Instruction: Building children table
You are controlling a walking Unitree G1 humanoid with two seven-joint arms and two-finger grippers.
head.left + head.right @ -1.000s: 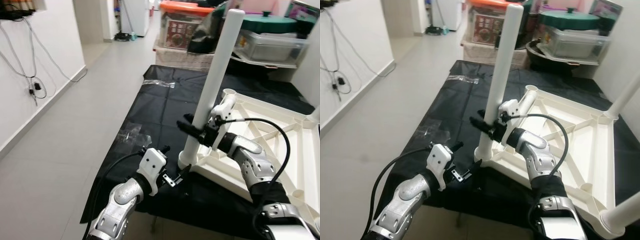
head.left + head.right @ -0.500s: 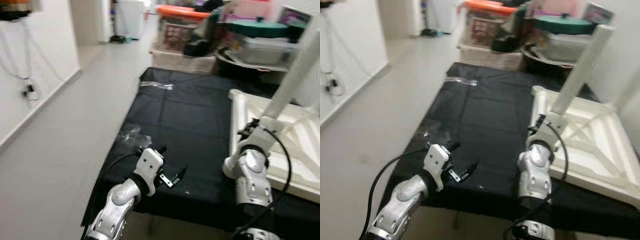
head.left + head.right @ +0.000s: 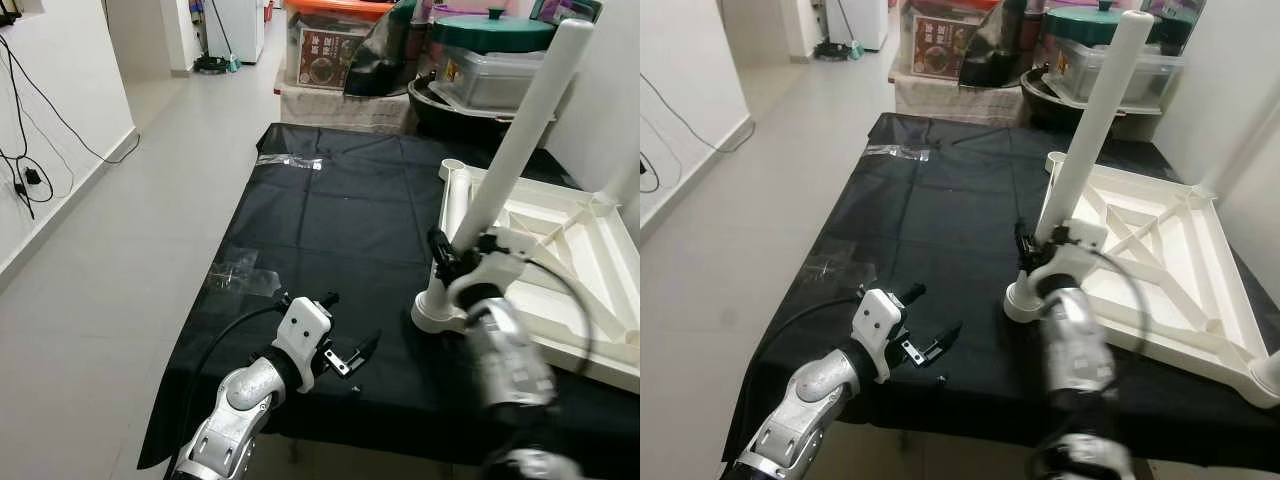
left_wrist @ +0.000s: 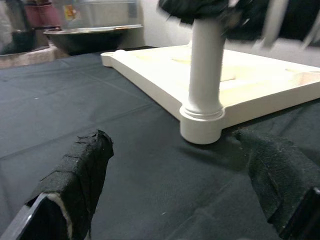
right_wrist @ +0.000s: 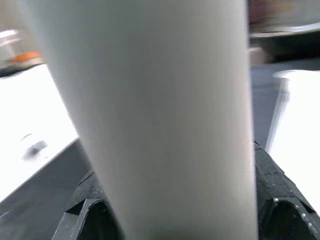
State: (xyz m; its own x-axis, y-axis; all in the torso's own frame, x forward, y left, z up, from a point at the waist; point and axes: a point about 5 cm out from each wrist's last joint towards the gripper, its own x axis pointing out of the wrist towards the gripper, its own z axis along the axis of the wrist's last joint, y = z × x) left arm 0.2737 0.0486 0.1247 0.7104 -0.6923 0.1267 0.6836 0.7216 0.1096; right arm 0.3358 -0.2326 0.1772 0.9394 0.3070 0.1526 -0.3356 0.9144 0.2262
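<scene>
Head views: the right hand (image 3: 447, 262) is clamped low on the white leg (image 3: 513, 150), which stands upright in the corner socket of the upturned table frame (image 3: 590, 262) — a skewed push could jam it or slide the frame along the black tabletop (image 3: 340, 215).

Left wrist view: the left hand (image 4: 175, 185) hangs empty, fingers apart, with the socket just ahead — not bracing.

Right wrist view: the leg sits between the fingers (image 5: 80, 215).

Tabletop (image 3: 560, 250) on sheet (image 3: 340, 210); leg (image 3: 510, 150) upright at corner.
</scene>
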